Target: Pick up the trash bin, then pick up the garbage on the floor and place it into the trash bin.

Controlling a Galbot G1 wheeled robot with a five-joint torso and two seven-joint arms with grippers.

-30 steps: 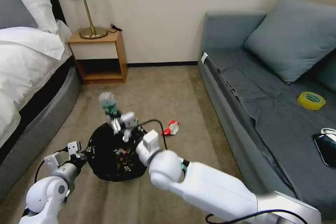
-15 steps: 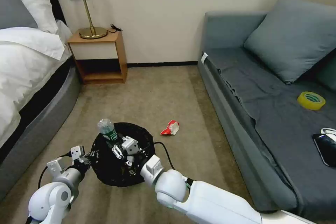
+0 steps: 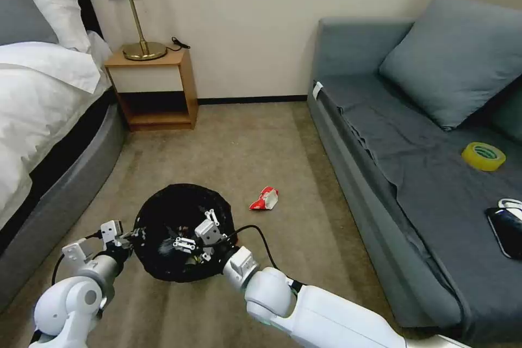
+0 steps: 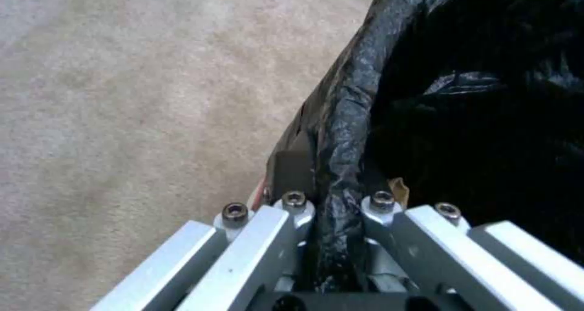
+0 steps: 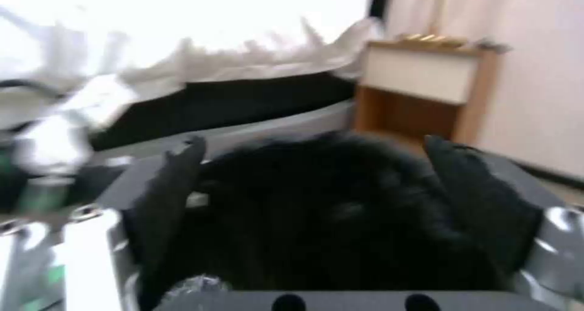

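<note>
The trash bin (image 3: 163, 217), lined with a crinkled black bag, is sitting low over the tan carpet (image 3: 244, 147) between the bed (image 3: 38, 119) and the grey sofa (image 3: 413, 136). The left pincer (image 3: 129, 237) is clamping the bin's near-left rim; in the left wrist view its two fingers (image 4: 292, 210) are pressing the bag-covered rim (image 4: 346, 119) between them. The right pincer (image 3: 197, 228) is hanging over the bin's mouth with its fingers spread apart and nothing between them; in the right wrist view the dark pads (image 5: 176, 183) are standing wide on either side of the black bag (image 5: 328, 210). A red-and-white crumpled wrapper (image 3: 265, 198) is lying on the carpet just beyond the bin, toward the sofa, apart from both pincers; no writing on it is readable. A yellow tape roll (image 3: 483, 156) and a black phone (image 3: 505, 231) are resting on the sofa seat.
</note>
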